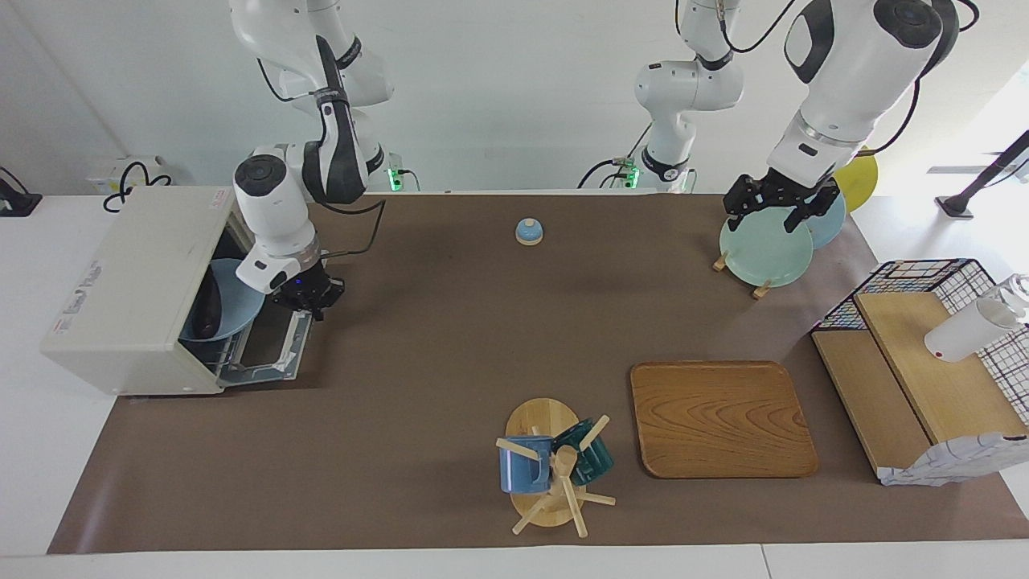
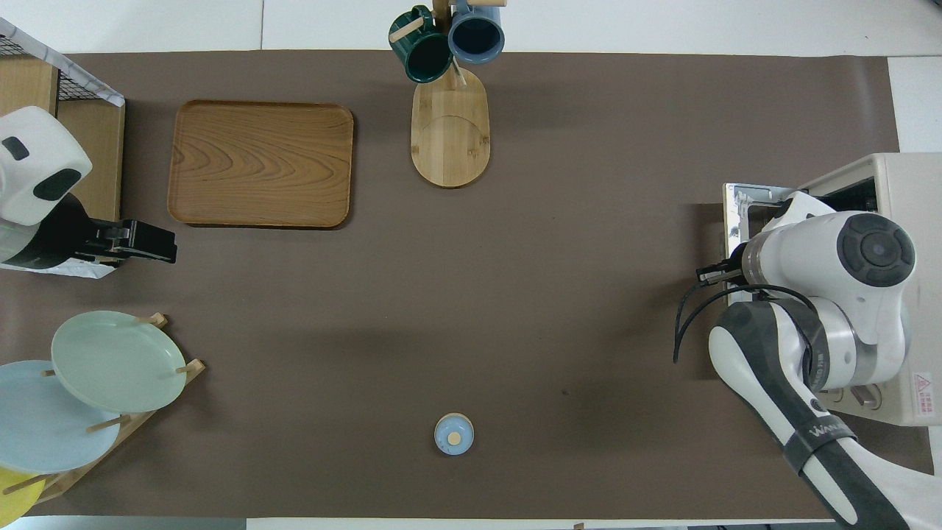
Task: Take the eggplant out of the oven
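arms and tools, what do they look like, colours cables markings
Both arms are glossy white with rounded shells, dark grey-black joint sections and round black caps on the joints. The right arm has loose black cables looping beside its wrist and grey lettering on a dark forearm section in the overhead view. The right tool and left tool are black two-finger units. Green lights glow at both bases.

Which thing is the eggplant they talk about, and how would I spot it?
Find the cream-white oven at the right arm's end of the table, its door folded down. Inside sits a blue bowl, and the eggplant lies in it: the only slim, glossy, near-black thing there.
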